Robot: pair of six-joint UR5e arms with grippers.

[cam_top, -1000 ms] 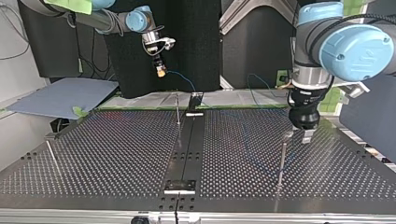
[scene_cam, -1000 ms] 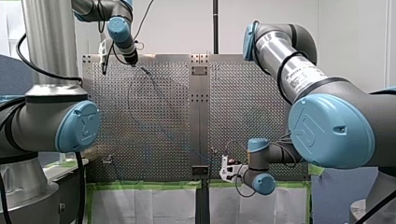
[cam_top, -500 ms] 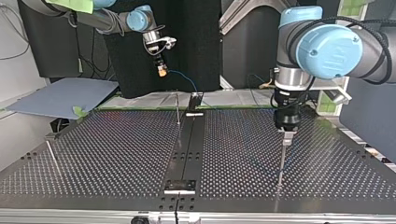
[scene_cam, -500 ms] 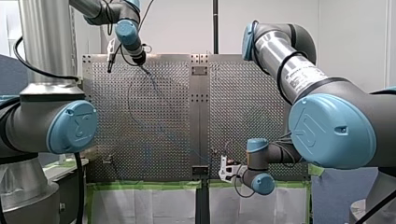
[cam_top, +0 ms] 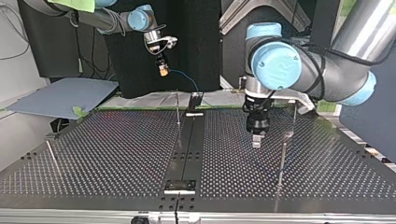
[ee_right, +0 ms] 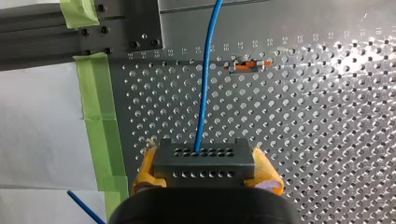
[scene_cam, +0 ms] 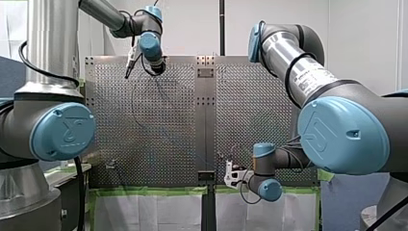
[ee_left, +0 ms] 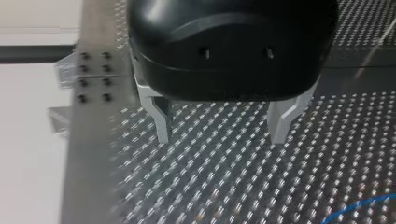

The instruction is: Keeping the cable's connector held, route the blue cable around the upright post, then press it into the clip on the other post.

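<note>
My right gripper [ee_right: 205, 164] has its yellow pads shut on a dark connector block [ee_right: 204, 154]. The blue cable [ee_right: 208, 70] runs from the block out over the perforated plate, passing a post topped with an orange clip [ee_right: 245, 65]. In the top view this gripper [cam_top: 162, 71] hangs above the table's far edge, trailing the cable [cam_top: 184, 79]. My left gripper [cam_top: 256, 142] hovers low over the plate, to the left of a thin upright post [cam_top: 282, 158]. Its metal fingers [ee_left: 161, 123] stand open and hold nothing. A bit of cable [ee_left: 355, 207] lies ahead of them.
A second thin post [cam_top: 177, 108] stands near the dark centre rail [cam_top: 187, 154]. A third post [cam_top: 52, 156] leans at the top view's far left. Green tape [ee_right: 100, 116] lines the plate's edge by my right gripper.
My left arm has swung towards the top view's left, from directly over the right-hand post to a spot beside it. My right gripper has stayed where it was, still shut on the connector.
</note>
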